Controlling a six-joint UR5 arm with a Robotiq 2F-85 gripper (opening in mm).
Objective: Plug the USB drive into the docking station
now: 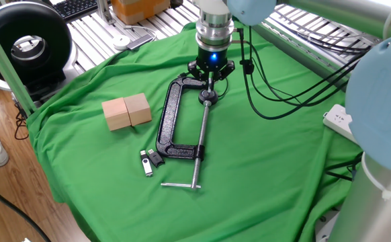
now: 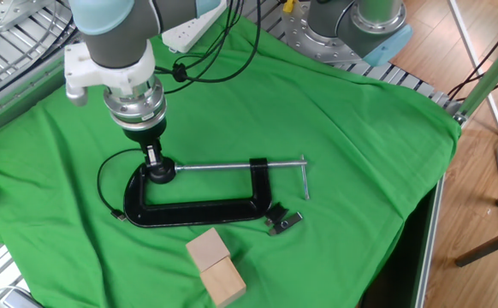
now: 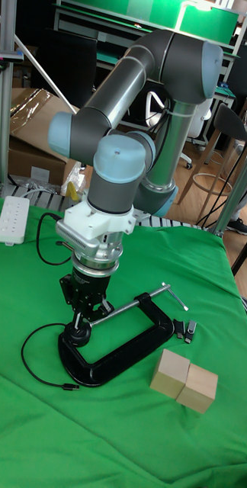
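Note:
Two small USB drives lie side by side on the green cloth, one silver and black (image 1: pixel 146 163) and one black (image 1: pixel 155 158). They show again as the drives (image 2: pixel 284 222) by the clamp's corner and as the drives (image 3: pixel 190 309). The docking station is in view. My gripper (image 1: pixel 209 82) points straight down just above the round docking station held in a black C-clamp (image 1: pixel 170 119), far from the drives. Its fingertips (image 2: pixel 153 156) look closed together with nothing visible between them. The gripper (image 3: pixel 84 303) hangs over the clamp's left end.
Two wooden blocks (image 1: pixel 127 111) sit left of the clamp. A thin black cable (image 2: pixel 105 184) loops from the gripper area to a small plug on the cloth. A white power strip (image 1: pixel 338 119) lies at the right edge. The clamp's long screw (image 1: pixel 201 144) ends in a crossbar.

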